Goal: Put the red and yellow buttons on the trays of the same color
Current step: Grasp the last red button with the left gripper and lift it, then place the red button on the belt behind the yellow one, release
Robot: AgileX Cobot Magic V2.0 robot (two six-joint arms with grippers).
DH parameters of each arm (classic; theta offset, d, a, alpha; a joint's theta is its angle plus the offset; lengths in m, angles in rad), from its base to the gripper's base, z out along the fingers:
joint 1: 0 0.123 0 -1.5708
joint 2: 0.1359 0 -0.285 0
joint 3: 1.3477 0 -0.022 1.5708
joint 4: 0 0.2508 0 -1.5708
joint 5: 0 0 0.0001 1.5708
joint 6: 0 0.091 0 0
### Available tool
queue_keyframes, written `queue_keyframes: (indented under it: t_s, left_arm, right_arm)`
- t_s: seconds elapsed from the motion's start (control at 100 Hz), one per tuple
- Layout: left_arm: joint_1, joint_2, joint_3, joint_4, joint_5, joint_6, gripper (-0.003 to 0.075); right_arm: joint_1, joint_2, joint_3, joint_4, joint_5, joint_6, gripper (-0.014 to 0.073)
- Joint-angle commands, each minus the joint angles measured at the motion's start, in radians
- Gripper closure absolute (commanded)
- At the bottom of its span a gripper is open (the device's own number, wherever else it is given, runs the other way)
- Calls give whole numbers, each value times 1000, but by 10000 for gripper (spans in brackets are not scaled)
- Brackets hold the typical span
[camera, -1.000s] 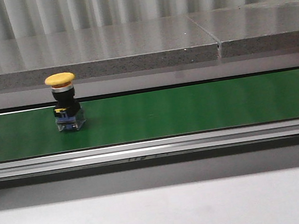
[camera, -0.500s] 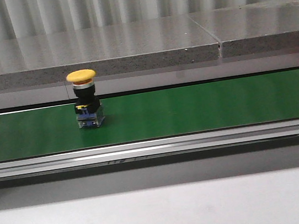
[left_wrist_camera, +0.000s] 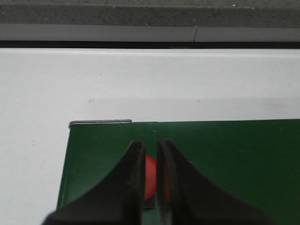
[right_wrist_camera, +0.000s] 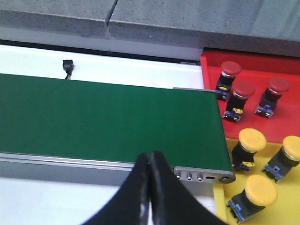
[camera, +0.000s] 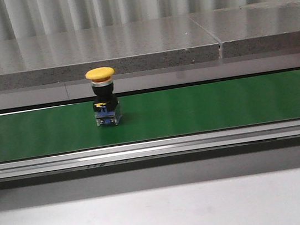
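A yellow button [camera: 103,96] stands upright on the green belt [camera: 205,107], left of the middle in the front view, where neither gripper shows. My left gripper [left_wrist_camera: 151,145] hovers over the belt's left end with only a thin slit between its fingers. A red button [left_wrist_camera: 150,176] stands on the belt behind them, partly hidden and not gripped. My right gripper [right_wrist_camera: 150,157] is shut and empty at the belt's right end. Beside it, the red tray [right_wrist_camera: 253,65] holds three red buttons and the yellow tray [right_wrist_camera: 219,204] three yellow ones.
A grey stone ledge [camera: 130,48] runs behind the belt. White tabletop [camera: 164,217] lies in front of the belt's metal rail. A small black connector [right_wrist_camera: 68,65] sits on the white surface behind the belt. The belt's metal end plate [right_wrist_camera: 201,176] borders the yellow tray.
The yellow button has travelled to the right along the belt, staying upright. Nothing else in the front view has moved.
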Motion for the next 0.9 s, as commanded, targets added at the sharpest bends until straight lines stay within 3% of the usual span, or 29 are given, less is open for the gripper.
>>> queue_keyframes:
  t_s: [0.0, 0.34, 0.69, 0.89]
  left_arm:
    - [-32, -64, 5, 4, -70, 4, 741]
    - [-127, -299, 167, -9, -112, 4, 741]
    - [-131, -585, 348, -27, -99, 4, 741]
    - [-131, -717, 415, -27, -25, 4, 741]
  right_arm:
    - [0, 5, -28, 13, -67, -10, 665]
    - [0, 5, -28, 13, -67, -10, 665]
    - [0, 5, -28, 13, -66, -10, 665]
    - [0, 5, -25, 13, -58, -10, 665]
